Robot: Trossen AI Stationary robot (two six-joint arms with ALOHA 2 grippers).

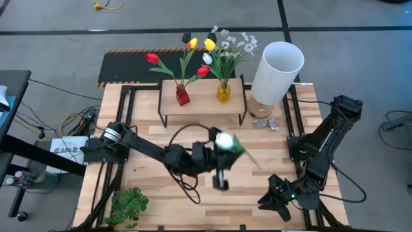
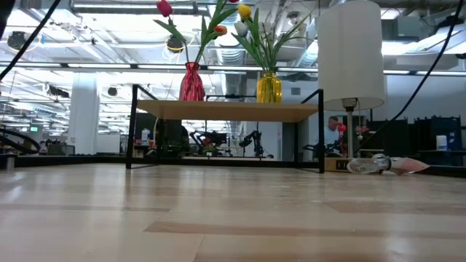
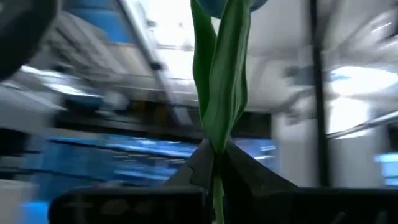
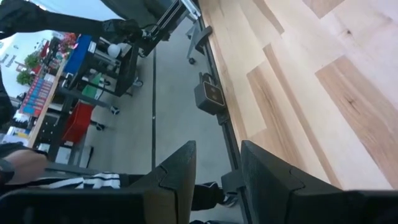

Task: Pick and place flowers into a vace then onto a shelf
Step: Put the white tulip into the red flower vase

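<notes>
My left gripper (image 1: 221,156) hovers over the middle of the table, shut on a white-headed tulip (image 1: 224,139) with broad green leaves (image 3: 219,81). My right gripper (image 1: 273,200) waits open at the table's near right corner, touching nothing; its wrist view (image 4: 217,180) looks past the table edge to the floor. The light-wood shelf (image 1: 203,98) stands on black legs at the far middle. It carries a red vase (image 1: 183,96) with red and yellow tulips (image 1: 191,44) and a yellow vase (image 1: 223,92) with tulips and small white blossoms (image 1: 239,45). My left gripper pinches the tulip's green stem (image 3: 215,167) between its two fingers, just below where the leaves spread. The leaves and head stand out beyond the fingertips. The flower is lifted clear of the table, and a thin length of stem (image 1: 255,164) trails toward the near right.
A tall white cylinder (image 1: 277,71) stands right of the shelf, with crumpled foil (image 1: 264,124) at its foot. A bushy leafy sprig (image 1: 129,205) lies at the near left corner. A black panel with a striped edge (image 1: 129,67) lies behind the shelf's left. Bare wood lies between shelf and arms.
</notes>
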